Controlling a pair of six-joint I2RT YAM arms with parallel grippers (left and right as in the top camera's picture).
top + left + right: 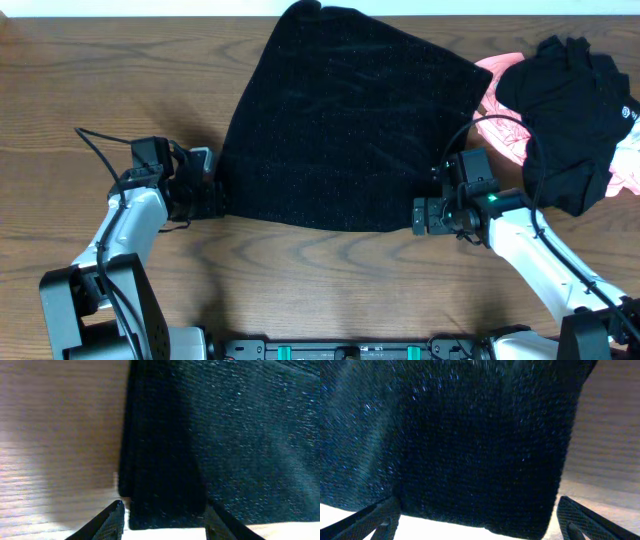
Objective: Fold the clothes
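Taking hold of the near corners looks like the step in hand. The clothes [340, 120] lie spread flat from the far edge of the tabletop [60, 100] toward its middle. The left gripper [205, 185] straddles the near-left corner, jaws half apart with cloth between them; whether they pinch it I cannot tell. The right gripper [432, 215] stands wide around the near-right corner, unclosed. Next, I judge, both must clamp and lift together.
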